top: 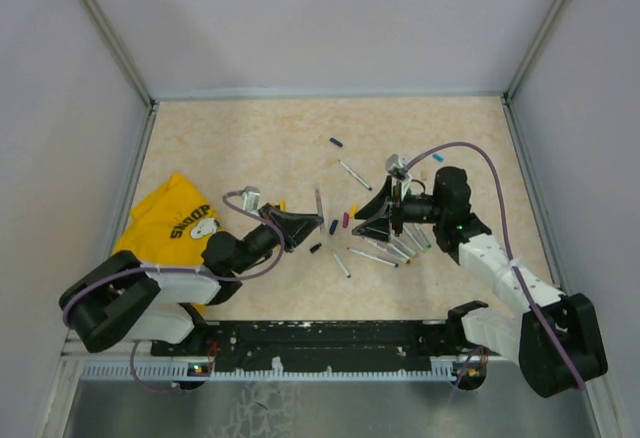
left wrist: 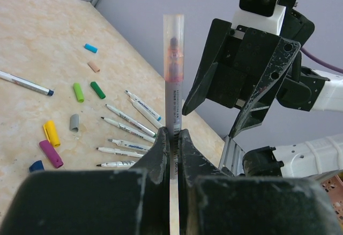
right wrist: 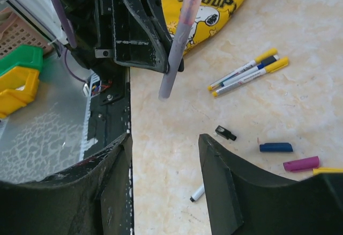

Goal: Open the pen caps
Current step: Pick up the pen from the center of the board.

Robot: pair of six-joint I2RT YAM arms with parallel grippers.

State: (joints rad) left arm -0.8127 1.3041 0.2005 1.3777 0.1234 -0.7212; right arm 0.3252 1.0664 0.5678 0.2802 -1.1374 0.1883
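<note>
From above, my left gripper [top: 300, 230] is pinched shut on a slim grey marker pen [top: 319, 206] near the middle of the beige table [top: 250, 148]. My right gripper [top: 365, 218] faces it from just beside, jaws parted about halfway with nothing between them. Small plastic caps lie below the gap between us: a purple cap [top: 345, 220], a dark blue cap [top: 333, 226] and a black cap [top: 315, 248]. A row of white-barrelled uncapped pens [top: 392, 248] lies under my right wrist, and a crumpled yellow cloth [top: 170, 220] sits by my left arm.

From my left wrist, my fingers [left wrist: 159, 152] close tight on the grey marker pen [left wrist: 173, 101], which stands straight up out of them. A clear plastic cap [left wrist: 174, 31] sits on its upper end. My right gripper [left wrist: 211, 118] hangs close behind the pen; I cannot tell whether it touches. On the table to the left lie two green caps [left wrist: 79, 92], a grey cap [left wrist: 74, 122], a yellow cap [left wrist: 51, 132], the purple cap [left wrist: 51, 153] and a fan of uncapped pens [left wrist: 128, 133].

From my right wrist, my right gripper [right wrist: 165, 138] is spread and empty. The grey marker pen [right wrist: 179, 42] slants above it in my left gripper [right wrist: 153, 58]. Two yellow-ended pens [right wrist: 246, 74] and a dark-blue-ended one lie on the table near the cloth.
</note>
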